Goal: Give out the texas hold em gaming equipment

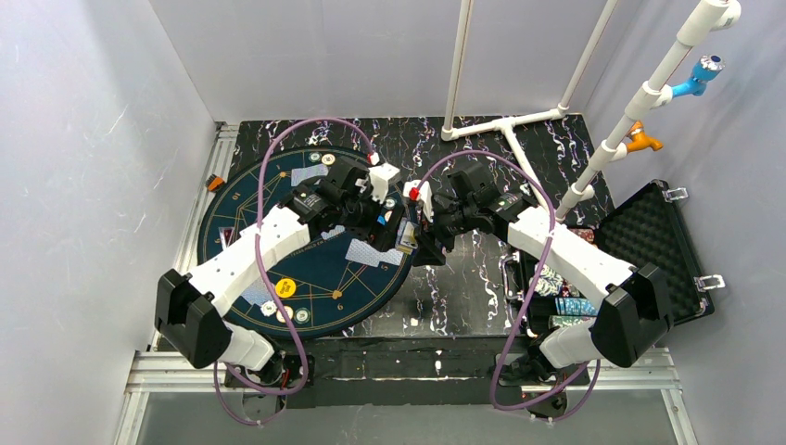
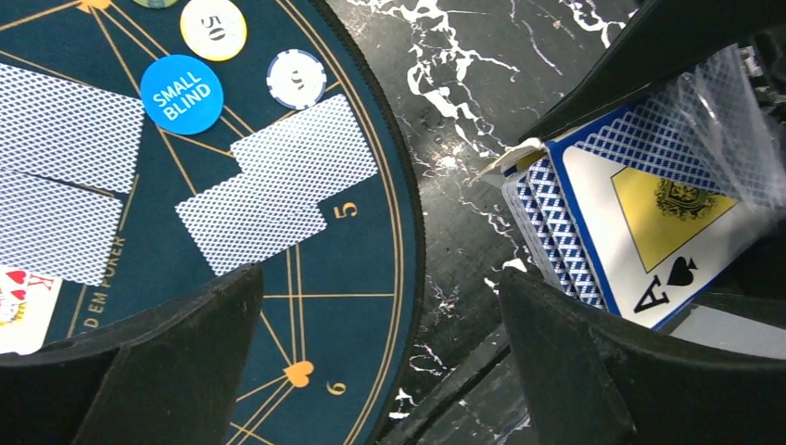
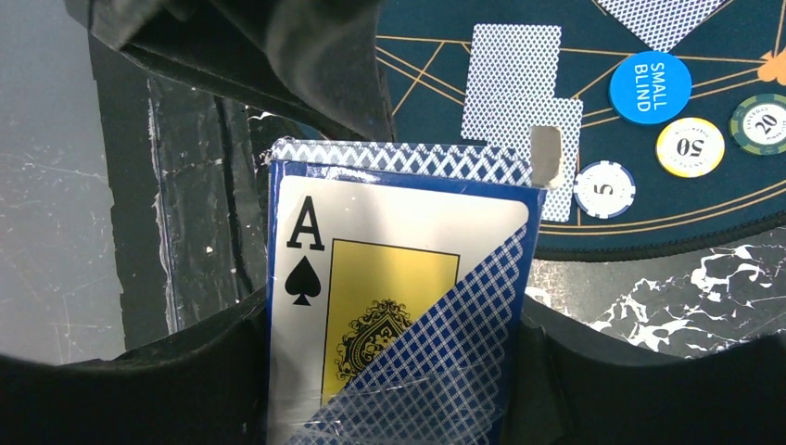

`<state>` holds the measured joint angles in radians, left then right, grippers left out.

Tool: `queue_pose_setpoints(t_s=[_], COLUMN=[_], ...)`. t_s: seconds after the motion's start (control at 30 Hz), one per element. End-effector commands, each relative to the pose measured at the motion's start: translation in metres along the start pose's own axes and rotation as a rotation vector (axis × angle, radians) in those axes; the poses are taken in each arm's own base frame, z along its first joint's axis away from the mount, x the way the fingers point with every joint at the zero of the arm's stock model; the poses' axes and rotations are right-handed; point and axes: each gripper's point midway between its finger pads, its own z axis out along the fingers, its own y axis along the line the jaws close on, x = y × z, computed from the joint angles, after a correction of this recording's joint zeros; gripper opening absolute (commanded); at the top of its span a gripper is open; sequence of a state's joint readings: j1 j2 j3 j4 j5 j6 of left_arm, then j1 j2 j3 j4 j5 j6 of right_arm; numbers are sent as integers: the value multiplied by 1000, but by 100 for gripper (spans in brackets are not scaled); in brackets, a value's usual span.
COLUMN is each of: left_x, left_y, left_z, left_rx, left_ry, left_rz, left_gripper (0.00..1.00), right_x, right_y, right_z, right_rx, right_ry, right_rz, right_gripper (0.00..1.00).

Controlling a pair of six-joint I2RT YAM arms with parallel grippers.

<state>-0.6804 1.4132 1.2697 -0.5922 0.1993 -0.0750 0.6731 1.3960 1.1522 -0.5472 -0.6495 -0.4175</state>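
Currently mid-deal: right gripper [image 3: 389, 338] is clamped across the sides of the card box [image 3: 399, 306], ace-of-spades face toward its wrist camera, box held above the bench [image 2: 463, 93] just past the mat [image 2: 361, 324] edge. The flap end is open and the card edges [image 2: 538, 222] show in the mouth, pointed at the left arm. Left gripper [image 2: 380, 297] is spread wide with nothing in it, hovering over the mat rim, one finger near the box's open end. On the mat: a staggered pair of face-down cards [image 2: 278, 185] by the 5 mark, more face-down cards [image 2: 65, 167] further in, a face-up king [image 2: 23, 306], plus the SMALL BLIND button [image 2: 182, 94], 50 chip [image 2: 213, 28] and 5 chip [image 2: 297, 79] near the pair. More chips [image 1: 556, 283] sit in the case [image 1: 658, 241] by the right arm, so my read is distribution is partway, with cards in progress. Next move as I see it: left gripper lines up on the exposed card edges, closes on one card only, draws it straight out along the box axis with the right holding the box steady, then lays it at the next seat. Risk: pinching several cards, or snagging the flap or the loose wrapper [image 2: 732, 120] on the box.
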Motion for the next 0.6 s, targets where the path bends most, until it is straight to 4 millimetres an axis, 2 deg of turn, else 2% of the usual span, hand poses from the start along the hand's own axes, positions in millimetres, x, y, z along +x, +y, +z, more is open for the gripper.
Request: queue_pose_setpoints(t_s=[0.0, 0.2, 0.3, 0.37, 0.47, 0.57], left_x=[-6, -36, -47, -52, -51, -43], left_y=[-24, 0, -12, -27, -43, -59], left_z=[-18, -63, -80, -83, -75, -63], left_rx=[157, 377, 563, 700, 781, 798], left_ry=[-50, -192, -227, -221, -178, -126], left_rz=[-96, -380, -429, -444, -469, -461], left_gripper=[98, 97, 89, 79, 67, 65], right_x=[-41, -38, -39, -41, -45, -48], right_y=[1, 1, 0, 1, 4, 5], right_z=[-7, -9, -9, -10, -10, -11], right_rx=[-5, 5, 10, 5, -14, -19], right_ry=[-107, -104, -105, -109, -119, -123], right_rz=[-99, -103, -109, -112, -117, -122], right_gripper=[1, 1, 1, 1, 1, 1])
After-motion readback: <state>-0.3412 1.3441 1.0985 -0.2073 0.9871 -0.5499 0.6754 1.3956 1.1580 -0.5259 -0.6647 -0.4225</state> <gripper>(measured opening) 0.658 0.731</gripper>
